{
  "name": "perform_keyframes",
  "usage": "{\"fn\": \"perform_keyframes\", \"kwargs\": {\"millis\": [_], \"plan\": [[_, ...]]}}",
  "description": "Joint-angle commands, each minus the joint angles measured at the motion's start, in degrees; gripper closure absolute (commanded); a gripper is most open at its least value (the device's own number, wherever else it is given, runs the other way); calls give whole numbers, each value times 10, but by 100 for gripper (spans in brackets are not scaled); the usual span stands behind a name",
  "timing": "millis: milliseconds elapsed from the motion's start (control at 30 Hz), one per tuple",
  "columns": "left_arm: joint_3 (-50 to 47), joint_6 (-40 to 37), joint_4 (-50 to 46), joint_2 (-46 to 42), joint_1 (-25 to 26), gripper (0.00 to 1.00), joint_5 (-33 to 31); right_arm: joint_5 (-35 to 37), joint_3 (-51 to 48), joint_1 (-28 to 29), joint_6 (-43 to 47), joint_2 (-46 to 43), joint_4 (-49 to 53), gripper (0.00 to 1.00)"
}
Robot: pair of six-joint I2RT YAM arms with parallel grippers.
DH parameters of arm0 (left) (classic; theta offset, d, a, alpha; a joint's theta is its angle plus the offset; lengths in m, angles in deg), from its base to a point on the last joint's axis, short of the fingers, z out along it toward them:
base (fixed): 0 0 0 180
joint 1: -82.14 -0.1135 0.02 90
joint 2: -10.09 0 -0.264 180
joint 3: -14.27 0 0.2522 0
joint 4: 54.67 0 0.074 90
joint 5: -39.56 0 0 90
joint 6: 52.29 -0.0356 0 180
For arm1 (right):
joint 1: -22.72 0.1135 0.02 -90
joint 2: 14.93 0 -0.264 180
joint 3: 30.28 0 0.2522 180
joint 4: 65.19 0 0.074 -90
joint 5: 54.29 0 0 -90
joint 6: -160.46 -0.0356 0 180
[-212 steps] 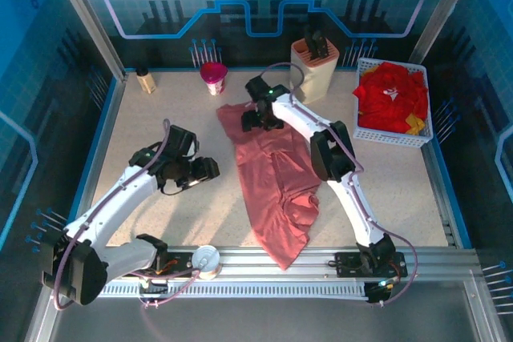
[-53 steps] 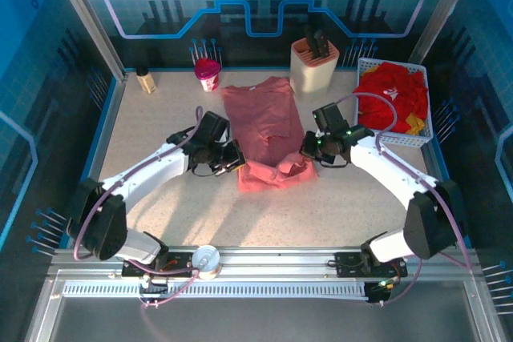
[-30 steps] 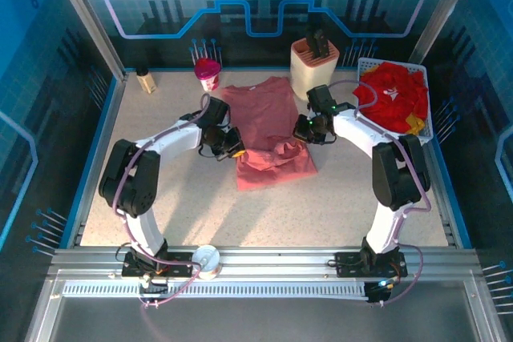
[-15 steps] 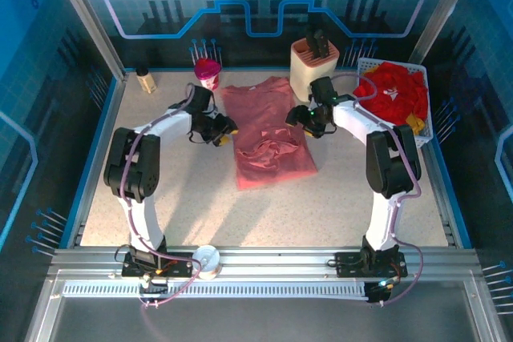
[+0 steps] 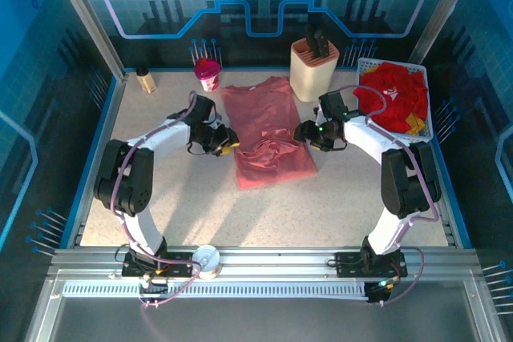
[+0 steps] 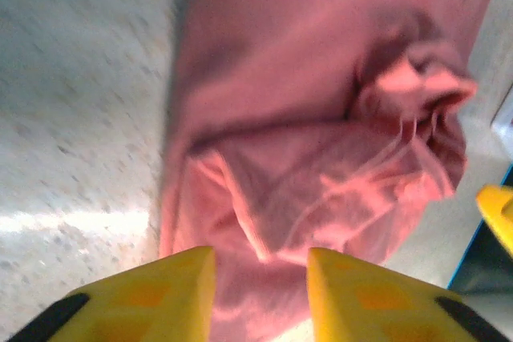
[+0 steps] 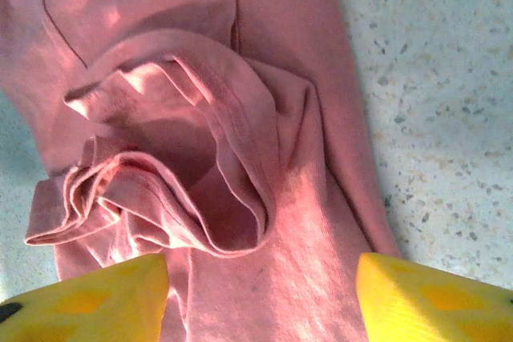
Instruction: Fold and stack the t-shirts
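The salmon-pink t-shirt (image 5: 268,122) is spread on the counter (image 5: 337,206), and every place below is given from it. Its near portion is doubled over, and a rumpled ridge of cloth is bunched across its middle. The left gripper (image 5: 225,143) is held at the shirt's left edge; in the left wrist view (image 6: 260,258) its yellow fingers (image 6: 156,294) are seen parted, with the pink cloth (image 6: 304,118) lying beyond the gap and nothing pinched. The right gripper (image 5: 307,132) is held at the shirt's right edge; in the right wrist view (image 7: 260,266) its fingers (image 7: 433,294) are spread wide above the crumpled fold (image 7: 200,118), nothing being gripped. Further right of the shirt, red t-shirts (image 5: 389,98) with a bit of yellow (image 5: 414,126) are heaped in a white basket (image 5: 390,140). A knife block (image 5: 314,70) is stood at the shirt's far right corner and a pink cup (image 5: 209,74) just off its far left corner
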Motion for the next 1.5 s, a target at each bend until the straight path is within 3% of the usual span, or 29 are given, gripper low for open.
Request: {"fn": "perform_keyframes", "kwargs": {"millis": [0,233,533,767,1100,1300,1467], "plan": [[-31,-5,-4,-34,36,70,-10,-17,-16,13,17,-17,-1,41],[-81,29,-1,-61,116,76,-73,12,-41,58,12,-32,0,52],[-11,29,11,33,134,81,-124,65,5,91,8,44,1,57],[101,8,-21,127,109,83,-135,78,96,90,14,110,17,60],[188,-8,-30,177,26,86,-149,84,235,56,20,206,21,62],[191,-22,-43,123,0,86,-167,89,212,44,40,166,-17,61],[131,-8,-32,62,21,85,-143,69,139,48,42,95,-55,50]]}}
